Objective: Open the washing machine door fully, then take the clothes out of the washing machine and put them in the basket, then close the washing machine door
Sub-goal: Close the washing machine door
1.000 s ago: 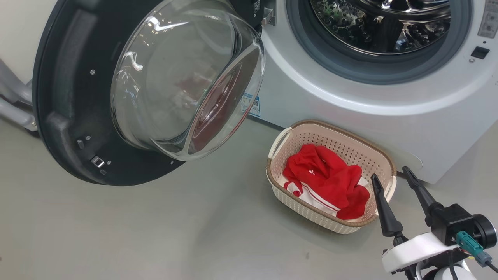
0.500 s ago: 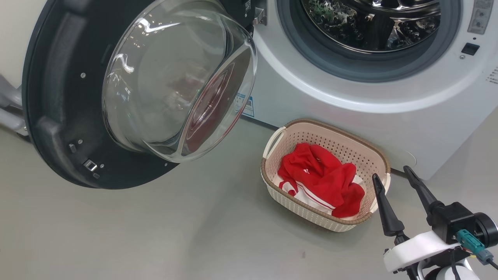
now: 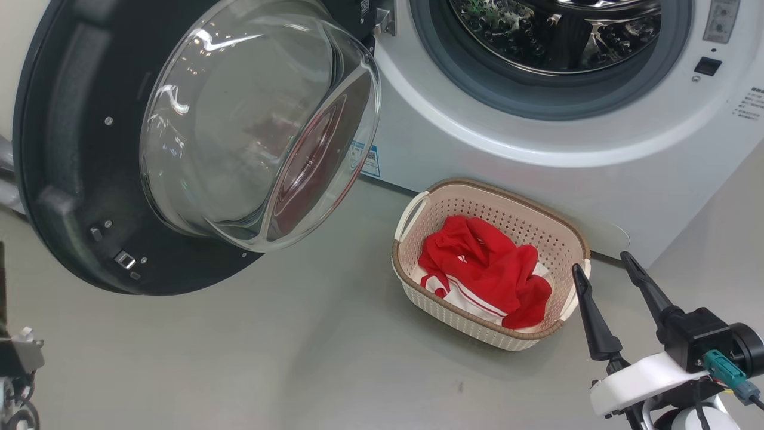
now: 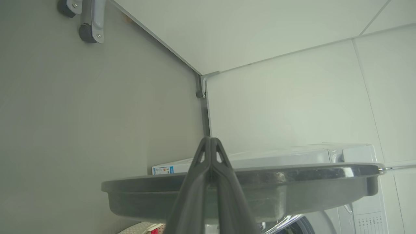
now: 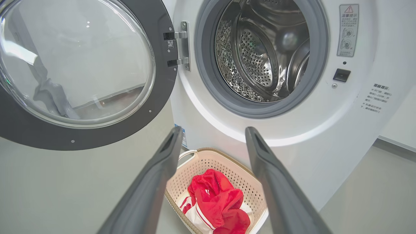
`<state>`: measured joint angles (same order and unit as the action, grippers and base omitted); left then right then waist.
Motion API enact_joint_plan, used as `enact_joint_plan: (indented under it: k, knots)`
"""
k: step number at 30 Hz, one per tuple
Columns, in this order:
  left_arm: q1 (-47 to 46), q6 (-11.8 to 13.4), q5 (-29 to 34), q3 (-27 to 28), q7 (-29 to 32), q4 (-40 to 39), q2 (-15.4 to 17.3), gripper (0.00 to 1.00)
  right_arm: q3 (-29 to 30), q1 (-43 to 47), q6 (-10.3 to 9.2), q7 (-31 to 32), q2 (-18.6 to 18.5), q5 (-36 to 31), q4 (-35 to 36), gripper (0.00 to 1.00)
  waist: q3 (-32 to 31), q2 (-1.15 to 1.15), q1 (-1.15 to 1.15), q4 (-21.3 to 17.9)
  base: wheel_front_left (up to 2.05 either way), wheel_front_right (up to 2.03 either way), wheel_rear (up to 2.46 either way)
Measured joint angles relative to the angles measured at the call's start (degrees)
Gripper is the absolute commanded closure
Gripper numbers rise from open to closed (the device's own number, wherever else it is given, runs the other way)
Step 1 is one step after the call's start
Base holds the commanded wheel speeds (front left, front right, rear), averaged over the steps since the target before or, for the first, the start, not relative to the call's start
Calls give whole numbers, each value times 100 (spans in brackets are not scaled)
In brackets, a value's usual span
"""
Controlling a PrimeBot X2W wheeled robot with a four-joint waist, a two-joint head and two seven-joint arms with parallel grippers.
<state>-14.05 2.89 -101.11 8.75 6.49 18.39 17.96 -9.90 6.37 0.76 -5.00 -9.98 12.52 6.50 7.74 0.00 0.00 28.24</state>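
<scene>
I can't read the small print [image 3: 749, 104] on the washing machine [image 3: 477, 155]; the head view's top edge cuts its drum [image 3: 555, 36] and door [image 3: 65, 149]. My right gripper [image 3: 601, 263] covers one corner of the basket [image 3: 525, 221].

red clothes [image 3: 486, 272] in basket [image 3: 471, 200]

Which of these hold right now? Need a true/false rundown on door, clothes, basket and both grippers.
1. The washing machine door stands open. True.
2. The clothes are inside the drum. False: the clothes lie in the basket, and the part of the drum in view holds none.
3. The right gripper has its fingers spread apart. True.
4. The left gripper is open. False: its fingers are pressed together.
5. The basket sits on top of the washing machine. False: it stands on the floor in front of it.
</scene>
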Motion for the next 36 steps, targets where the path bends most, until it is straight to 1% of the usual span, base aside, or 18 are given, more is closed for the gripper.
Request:
enact_joint_plan:
  k: [5,13,17,24,30,33,36]
  knots:
    - [-177,-118,36,-143,152,221,1,100,0,0,-33,20,-4,0,56,0,26,0,0,-21,0,0,0]
    - [-401,-309,121,-342,403,468,9,100,5,0,-34,53,-12,1,83,0,53,0,0,-56,0,0,0]
    - [-424,-404,255,-444,539,545,79,100,9,1,-34,67,-19,0,104,0,64,0,0,-68,0,0,0]
    - [-428,-630,240,-516,825,670,100,100,9,0,-43,68,-27,0,163,0,106,0,0,-87,0,0,0]
    - [-418,-730,137,-533,1065,719,105,100,7,-1,-47,68,-26,1,185,0,145,0,0,-104,0,0,0]
    - [-416,-811,131,-654,1256,679,75,100,11,-1,-48,68,-23,1,186,0,149,0,0,-134,0,0,0]
    - [-397,-883,129,-742,1411,583,-45,100,-1,-9,-46,66,-8,1,183,0,140,0,0,-167,0,0,0]
